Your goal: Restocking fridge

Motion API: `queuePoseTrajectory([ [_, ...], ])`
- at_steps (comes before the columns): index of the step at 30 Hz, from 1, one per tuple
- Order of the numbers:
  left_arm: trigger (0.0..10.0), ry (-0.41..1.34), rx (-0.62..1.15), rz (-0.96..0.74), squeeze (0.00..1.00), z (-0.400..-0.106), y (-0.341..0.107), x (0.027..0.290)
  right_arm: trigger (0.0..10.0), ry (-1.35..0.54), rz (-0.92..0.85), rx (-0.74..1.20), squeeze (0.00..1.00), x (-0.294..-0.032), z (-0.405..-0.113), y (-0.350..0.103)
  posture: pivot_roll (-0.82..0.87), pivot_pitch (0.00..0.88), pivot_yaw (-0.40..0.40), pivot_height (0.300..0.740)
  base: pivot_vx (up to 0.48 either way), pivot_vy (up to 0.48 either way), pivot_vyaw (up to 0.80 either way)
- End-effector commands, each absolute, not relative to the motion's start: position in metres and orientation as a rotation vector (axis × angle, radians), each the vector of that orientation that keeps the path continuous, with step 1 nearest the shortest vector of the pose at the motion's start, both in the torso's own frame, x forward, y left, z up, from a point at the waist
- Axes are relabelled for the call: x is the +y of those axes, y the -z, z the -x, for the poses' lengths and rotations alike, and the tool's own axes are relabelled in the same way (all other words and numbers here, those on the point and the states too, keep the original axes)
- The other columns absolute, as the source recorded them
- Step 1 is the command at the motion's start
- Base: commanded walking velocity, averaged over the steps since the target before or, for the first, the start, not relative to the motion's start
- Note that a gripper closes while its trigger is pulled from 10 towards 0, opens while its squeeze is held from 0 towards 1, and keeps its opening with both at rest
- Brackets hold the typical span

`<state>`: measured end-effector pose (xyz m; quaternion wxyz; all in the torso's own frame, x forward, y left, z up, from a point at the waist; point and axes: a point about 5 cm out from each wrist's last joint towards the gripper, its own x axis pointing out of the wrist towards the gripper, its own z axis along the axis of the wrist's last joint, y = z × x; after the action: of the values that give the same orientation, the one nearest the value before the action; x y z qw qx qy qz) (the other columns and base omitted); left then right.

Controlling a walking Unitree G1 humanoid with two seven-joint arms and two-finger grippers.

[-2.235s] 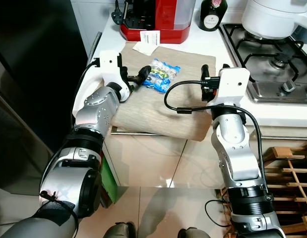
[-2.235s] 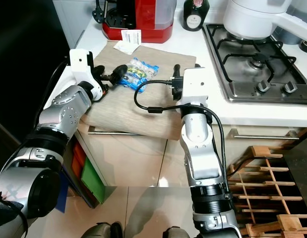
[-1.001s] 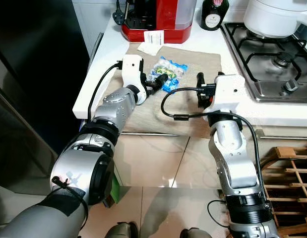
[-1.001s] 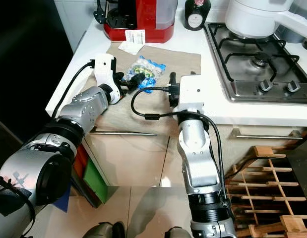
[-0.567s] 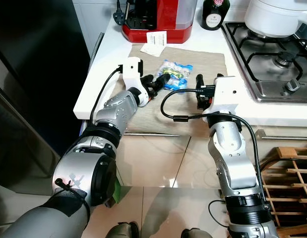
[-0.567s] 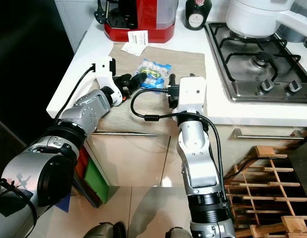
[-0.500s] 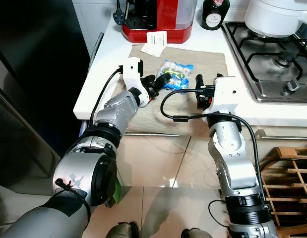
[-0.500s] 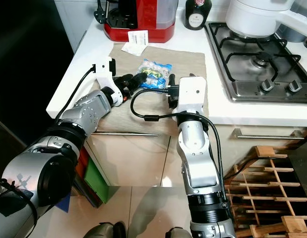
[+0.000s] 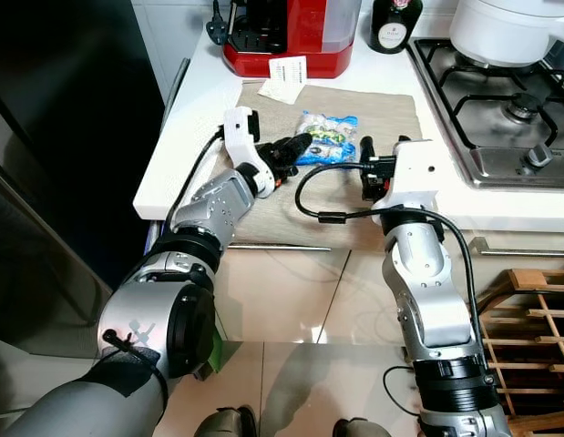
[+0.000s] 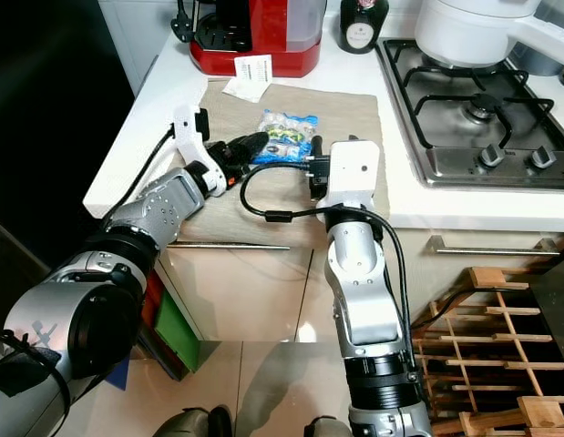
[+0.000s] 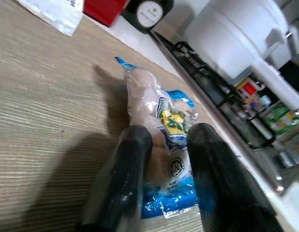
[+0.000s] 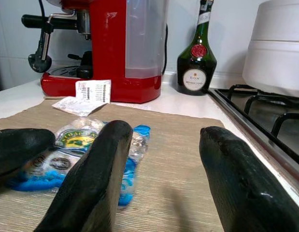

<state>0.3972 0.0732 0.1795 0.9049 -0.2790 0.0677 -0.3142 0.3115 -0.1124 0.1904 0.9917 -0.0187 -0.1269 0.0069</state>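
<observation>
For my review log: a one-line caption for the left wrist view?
Left gripper open, fingers either side of the food packet on the mat.

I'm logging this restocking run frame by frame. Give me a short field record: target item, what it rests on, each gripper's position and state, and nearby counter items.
target item: blue food packet
rests on: beige mat on the white counter
left gripper: open, fingers straddling the packet's near end
right gripper: open, low over the mat beside the packet, not touching it
nearby: red coffee machine, dark bottle, receipt, gas hob, white pot
</observation>
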Motion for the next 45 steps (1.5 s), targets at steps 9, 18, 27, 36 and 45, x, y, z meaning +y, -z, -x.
queuePoseTrajectory([
  [9,0.0,0.731,0.145,0.426,0.0,-0.388,-0.172,0.065,10.0,0.01,0.011,-0.255,0.0,-0.117,-0.312,-0.194,-0.16,0.119,0.062,0.74,0.0,0.0,0.0],
  [18,0.0,0.606,-0.159,0.093,0.0,-0.379,-0.203,0.087,10.0,0.017,0.013,-0.252,0.0,-0.121,-0.313,-0.193,-0.16,0.114,0.063,0.74,0.0,0.0,0.0],
  [27,0.0,0.52,-0.327,0.076,0.0,-0.34,-0.223,0.111,10.0,0.033,0.073,-0.29,0.0,-0.129,-0.303,-0.194,-0.14,0.1,0.056,0.74,0.0,0.0,0.0],
  [36,0.0,0.454,-0.309,-0.089,1.0,-0.261,-0.205,0.124,10.0,0.081,0.154,-0.331,1.0,-0.153,-0.254,-0.188,-0.09,0.072,0.039,0.74,0.0,0.0,0.0],
  [45,10.0,0.336,-0.265,-0.126,1.0,-0.265,-0.201,0.131,10.0,0.061,0.129,-0.284,1.0,-0.153,-0.257,-0.18,-0.09,0.036,0.026,0.74,0.0,0.0,0.0],
])
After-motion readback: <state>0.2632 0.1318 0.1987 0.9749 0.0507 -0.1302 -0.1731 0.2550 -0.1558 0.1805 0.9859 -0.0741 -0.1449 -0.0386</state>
